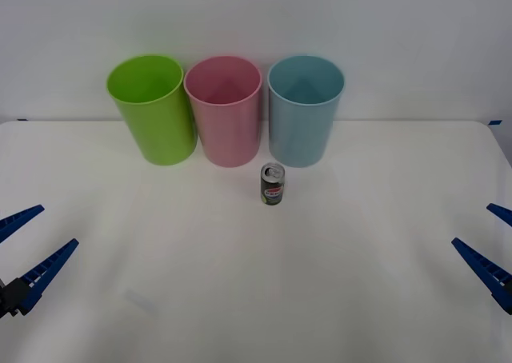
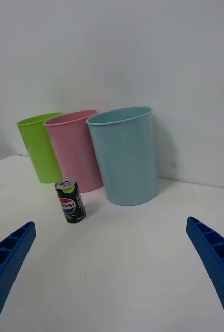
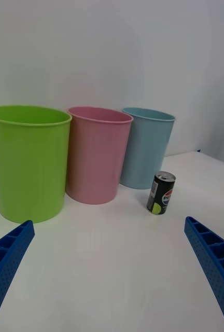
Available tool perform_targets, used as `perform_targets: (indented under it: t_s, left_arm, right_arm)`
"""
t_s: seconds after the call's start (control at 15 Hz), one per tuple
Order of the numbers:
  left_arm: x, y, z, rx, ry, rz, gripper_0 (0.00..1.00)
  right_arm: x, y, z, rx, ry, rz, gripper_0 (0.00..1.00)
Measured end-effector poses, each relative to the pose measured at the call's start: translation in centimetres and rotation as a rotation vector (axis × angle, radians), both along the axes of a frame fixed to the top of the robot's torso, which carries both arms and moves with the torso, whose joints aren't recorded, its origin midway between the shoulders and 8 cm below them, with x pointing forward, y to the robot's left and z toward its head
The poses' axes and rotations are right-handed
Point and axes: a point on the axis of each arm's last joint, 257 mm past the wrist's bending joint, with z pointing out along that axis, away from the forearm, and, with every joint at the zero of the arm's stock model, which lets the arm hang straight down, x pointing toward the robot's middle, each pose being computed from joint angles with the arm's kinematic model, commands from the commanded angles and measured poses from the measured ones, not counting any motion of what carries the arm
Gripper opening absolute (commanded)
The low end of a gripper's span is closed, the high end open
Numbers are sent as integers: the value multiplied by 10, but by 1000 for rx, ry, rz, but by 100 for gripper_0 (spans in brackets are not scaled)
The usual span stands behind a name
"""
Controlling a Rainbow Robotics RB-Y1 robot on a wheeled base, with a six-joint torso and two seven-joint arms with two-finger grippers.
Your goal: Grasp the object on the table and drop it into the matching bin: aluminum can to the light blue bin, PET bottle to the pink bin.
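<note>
A small dark aluminum can (image 1: 273, 184) with a silver top stands upright on the white table (image 1: 256, 299), just in front of the gap between the pink bin (image 1: 224, 109) and the light blue bin (image 1: 305, 109). In the wrist views the can (image 2: 70, 200) (image 3: 161, 193) shows a red-white-blue label, with the light blue bin (image 2: 124, 155) (image 3: 146, 147) and pink bin (image 2: 75, 150) (image 3: 96, 154) behind it. My left gripper (image 1: 24, 243) is open at the table's near left edge. My right gripper (image 1: 490, 239) is open at the near right edge. Both are far from the can.
A lime green bin (image 1: 152, 107) stands left of the pink one; the three bins form a row along the table's far edge against a white wall. Wide bare tabletop lies between the grippers and the can.
</note>
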Motion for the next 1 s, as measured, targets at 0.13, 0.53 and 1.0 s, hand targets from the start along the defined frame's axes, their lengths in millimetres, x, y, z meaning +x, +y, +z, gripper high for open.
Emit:
perform_targets:
  t_s: [0.13,0.53,1.0]
  left_arm:
    - [0,0,0,0,0,0,100]
    - [0,0,0,0,0,0,100]
    - [0,0,0,0,0,0,100]
  right_arm:
    - [0,0,0,0,0,0,100]
    - [-3,6,-6,-5,15,12,100]
    - [14,46,-40,33,61,75,100]
